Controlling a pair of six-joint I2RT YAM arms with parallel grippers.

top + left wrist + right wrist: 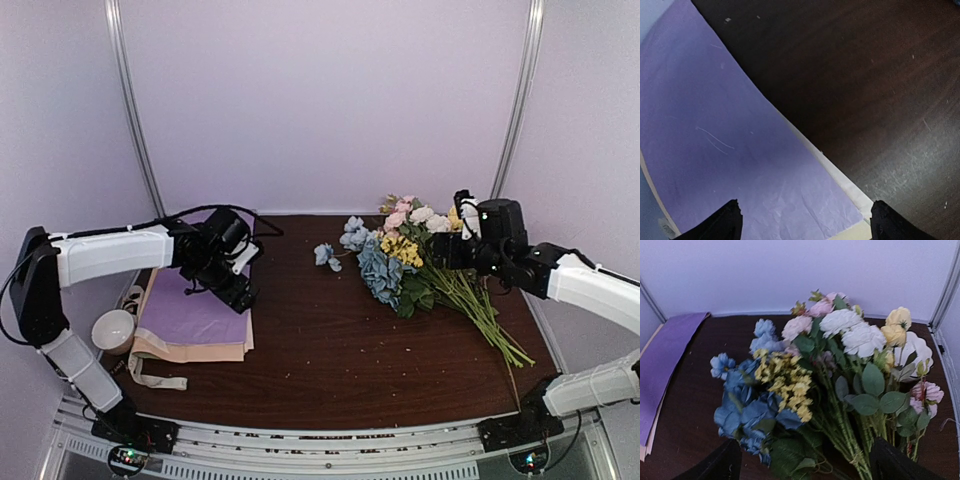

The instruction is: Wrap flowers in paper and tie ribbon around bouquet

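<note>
**Pincers wide, paper and flowers well apart**

My left pincer (pixel 805 224) hung open, fingertips spread wide and nothing between them. It was poised right over the paper (pixel 730 150), close to the edge that faces the middle of the table. Whether the tips touched the sheet, I could not tell. The paper lay flat, lilac face up, on a stack of tan sheets (pixel 190 350) at the left side of the dark table (pixel 320 370). The ribbon (pixel 160 381) trailed in a cream loop off the stack's front left corner, and a white cup (pixel 112 330) sat just beside the stack at the table's left edge.

Over on the right, my right pincer (pixel 805 462) was open too, held well above the flowers, not clamped on them. The flowers (pixel 855 335) lay unwrapped on the wood, pink, white and yellow heads toward the back wall and stems running to the near right. A blue hydrangea bunch (pixel 745 400) lay pressed against their left side. Flowers and paper were well apart, with bare table between.
</note>
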